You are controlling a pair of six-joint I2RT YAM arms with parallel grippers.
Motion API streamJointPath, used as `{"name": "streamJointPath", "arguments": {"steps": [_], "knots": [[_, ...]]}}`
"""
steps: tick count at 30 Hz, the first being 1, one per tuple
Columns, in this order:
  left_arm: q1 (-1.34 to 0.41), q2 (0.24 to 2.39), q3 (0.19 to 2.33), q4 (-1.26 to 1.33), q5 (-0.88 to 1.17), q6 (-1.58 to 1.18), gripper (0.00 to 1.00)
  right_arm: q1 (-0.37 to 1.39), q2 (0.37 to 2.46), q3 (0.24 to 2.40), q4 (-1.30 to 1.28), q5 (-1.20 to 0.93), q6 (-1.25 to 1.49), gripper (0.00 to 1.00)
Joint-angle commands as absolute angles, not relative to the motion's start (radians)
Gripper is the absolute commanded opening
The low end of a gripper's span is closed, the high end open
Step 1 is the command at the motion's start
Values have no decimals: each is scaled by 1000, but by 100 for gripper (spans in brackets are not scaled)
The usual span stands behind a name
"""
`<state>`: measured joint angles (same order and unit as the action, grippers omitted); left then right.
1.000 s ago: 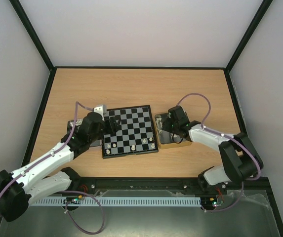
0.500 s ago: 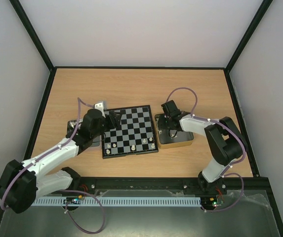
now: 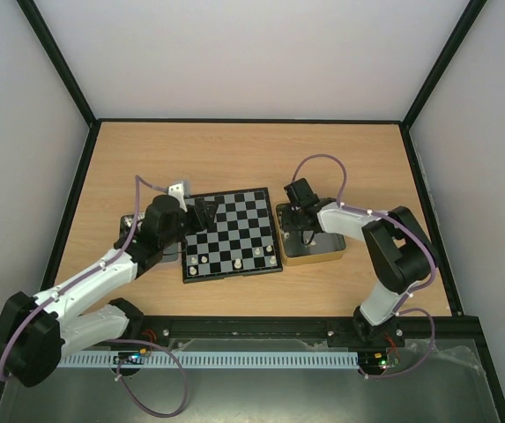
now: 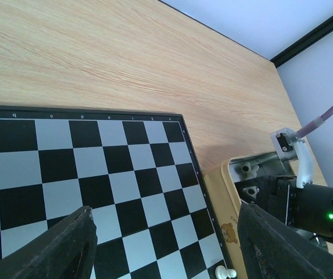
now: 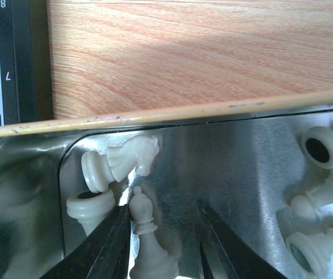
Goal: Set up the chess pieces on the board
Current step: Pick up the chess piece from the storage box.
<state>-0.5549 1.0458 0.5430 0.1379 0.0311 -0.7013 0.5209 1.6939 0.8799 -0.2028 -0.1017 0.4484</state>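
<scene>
The board (image 3: pixel 234 233) lies mid-table, with several cream-white pieces (image 3: pixel 237 263) on its near rows. My left gripper (image 3: pixel 204 214) hovers open and empty over the board's far left part; in the left wrist view its fingers (image 4: pixel 67 247) frame bare squares (image 4: pixel 125 186) and one white pawn (image 4: pixel 224 272). My right gripper (image 3: pixel 300 222) is down in the yellow-rimmed tin (image 3: pixel 323 257). In the right wrist view it (image 5: pixel 161 215) is open around a lying white bishop (image 5: pixel 146 238), beside a white knight (image 5: pixel 125 160).
Several more white pieces (image 5: pixel 314 200) lie in the tin's right part; another (image 5: pixel 90 206) lies by the left finger. The tin's rim (image 5: pixel 183 113) and the board's edge (image 5: pixel 3 58) are close. A second tin (image 3: pixel 130 225) sits under the left arm.
My right gripper has moved left into the tin's far left corner. My left arm has shifted slightly over the board.
</scene>
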Motion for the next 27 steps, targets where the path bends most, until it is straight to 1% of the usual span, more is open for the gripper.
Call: {"name": "streamJointPath", "arguments": {"steps": [1, 10, 15, 19, 23, 27], "knots": [[-546, 1019, 556, 106, 52, -710, 68, 548, 1715, 857, -335, -63, 432, 31], [-548, 1014, 569, 101, 61, -703, 68, 564, 1688, 857, -344, -72, 432, 31], [-547, 1015, 565, 103, 67, -705, 69, 569, 1689, 853, -341, -63, 430, 19], [-548, 1017, 571, 103, 78, -704, 69, 569, 1673, 851, -328, -36, 440, 16], [-548, 1020, 593, 105, 124, -714, 69, 570, 1564, 819, -270, -14, 446, 15], [-548, 1032, 642, 120, 222, -731, 69, 569, 1352, 756, -167, -76, 427, 15]]}}
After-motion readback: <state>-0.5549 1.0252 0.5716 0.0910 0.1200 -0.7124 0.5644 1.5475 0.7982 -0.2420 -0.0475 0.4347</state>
